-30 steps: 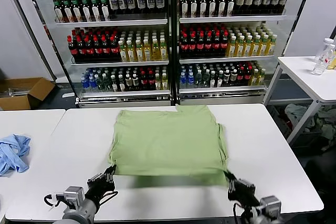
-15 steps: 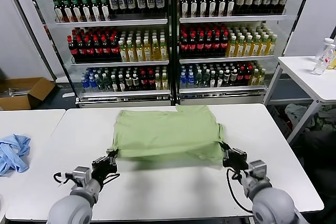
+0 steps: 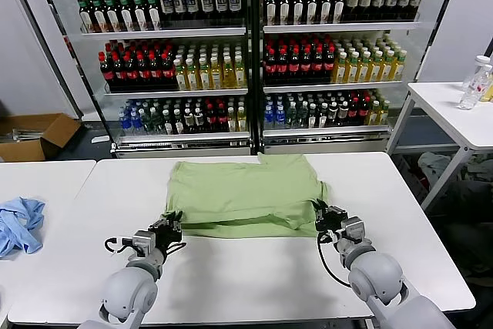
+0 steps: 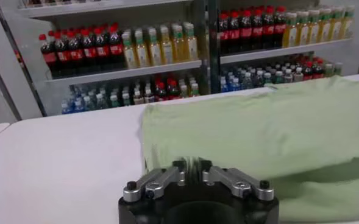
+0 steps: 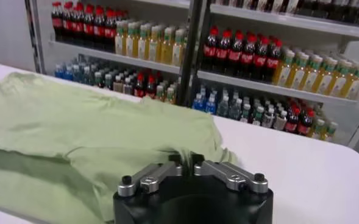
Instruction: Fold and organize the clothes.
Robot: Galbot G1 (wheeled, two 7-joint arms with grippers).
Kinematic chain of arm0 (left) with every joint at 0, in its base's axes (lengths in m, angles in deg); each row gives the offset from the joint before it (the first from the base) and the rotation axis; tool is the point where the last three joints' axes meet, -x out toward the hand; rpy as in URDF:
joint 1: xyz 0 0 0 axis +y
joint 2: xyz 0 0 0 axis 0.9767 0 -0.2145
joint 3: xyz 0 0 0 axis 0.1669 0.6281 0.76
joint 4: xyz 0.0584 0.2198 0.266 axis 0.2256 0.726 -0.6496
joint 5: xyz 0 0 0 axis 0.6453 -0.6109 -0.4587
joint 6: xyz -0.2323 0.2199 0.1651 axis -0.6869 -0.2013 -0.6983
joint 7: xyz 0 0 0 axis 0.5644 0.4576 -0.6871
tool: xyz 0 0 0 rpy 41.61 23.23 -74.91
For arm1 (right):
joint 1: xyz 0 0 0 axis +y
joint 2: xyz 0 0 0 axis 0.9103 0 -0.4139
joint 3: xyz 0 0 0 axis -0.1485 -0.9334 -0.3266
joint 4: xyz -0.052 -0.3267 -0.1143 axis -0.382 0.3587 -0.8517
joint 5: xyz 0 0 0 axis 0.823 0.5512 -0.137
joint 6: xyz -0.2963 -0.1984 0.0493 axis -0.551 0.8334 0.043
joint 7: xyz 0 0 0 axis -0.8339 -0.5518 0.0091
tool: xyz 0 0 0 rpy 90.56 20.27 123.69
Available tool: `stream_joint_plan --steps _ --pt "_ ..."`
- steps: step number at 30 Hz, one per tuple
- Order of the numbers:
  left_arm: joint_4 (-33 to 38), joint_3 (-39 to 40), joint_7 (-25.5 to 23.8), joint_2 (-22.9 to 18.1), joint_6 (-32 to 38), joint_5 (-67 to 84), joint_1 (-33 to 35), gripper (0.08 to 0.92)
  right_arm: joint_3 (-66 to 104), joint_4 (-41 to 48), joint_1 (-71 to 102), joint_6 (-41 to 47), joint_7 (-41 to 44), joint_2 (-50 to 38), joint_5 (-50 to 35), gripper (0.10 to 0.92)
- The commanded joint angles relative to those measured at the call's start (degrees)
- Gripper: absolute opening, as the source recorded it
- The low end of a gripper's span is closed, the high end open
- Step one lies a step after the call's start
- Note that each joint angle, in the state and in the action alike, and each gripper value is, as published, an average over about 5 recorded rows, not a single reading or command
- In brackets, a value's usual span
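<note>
The light green polo shirt (image 3: pixel 245 194) lies on the white table (image 3: pixel 254 275), its near part doubled over the far part. My left gripper (image 3: pixel 174 221) is opening at the shirt's near left corner; in the left wrist view (image 4: pixel 191 165) fabric (image 4: pixel 270 134) sits between the fingertips. My right gripper (image 3: pixel 317 212) is opening at the near right corner, also seen in the right wrist view (image 5: pixel 186 159), with shirt fabric (image 5: pixel 75 140) beyond. Collar, buttons and patch are hidden.
A light blue garment (image 3: pixel 19 223) lies on the left table (image 3: pixel 46 182). Drink shelves (image 3: pixel 246 59) stand behind. A cardboard box (image 3: pixel 35 135) sits on the floor at left. A side table (image 3: pixel 454 109) with a bottle (image 3: pixel 471 86) stands at right.
Both grippers have carried the shirt's near edge away from me over the far part, folding it. The visible shirt is now shorter and the front of the table is bare.
</note>
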Motion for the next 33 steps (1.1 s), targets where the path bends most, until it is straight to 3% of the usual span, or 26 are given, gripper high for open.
stream_joint_plan --steps 1,13,16,18,22,33 --pt "-0.1 -0.7 2.0 -2.9 0.2 -2.5 1.8 0.350 2.0 -1.7 2.4 2.3 -0.3 0.9 0.1 0.456" --pt "-6.3 -1.1 3.4 -2.3 -2.2 -0.9 -0.8 0.697 3.4 4.2 2.0 3.9 -1.6 2.7 -5.1 0.778" --pt "-6.8 -0.7 3.2 -2.2 -3.1 -0.7 -0.9 0.775 2.6 4.9 1.1 3.9 -1.7 2.8 -6.3 0.815" --pt "-6.7 -0.6 3.0 -2.1 -3.5 -0.2 -0.7 0.796 2.0 5.5 0.9 3.9 -1.7 2.8 -7.3 0.796" --pt "-5.8 -0.7 2.2 -2.0 -3.9 1.4 -0.2 0.732 1.3 5.6 0.9 3.8 -1.6 2.6 -8.9 0.696" --pt "3.1 -1.3 0.7 -1.2 -3.1 3.1 5.4 0.411 1.7 2.2 4.0 2.9 -1.3 0.4 -12.1 0.376"
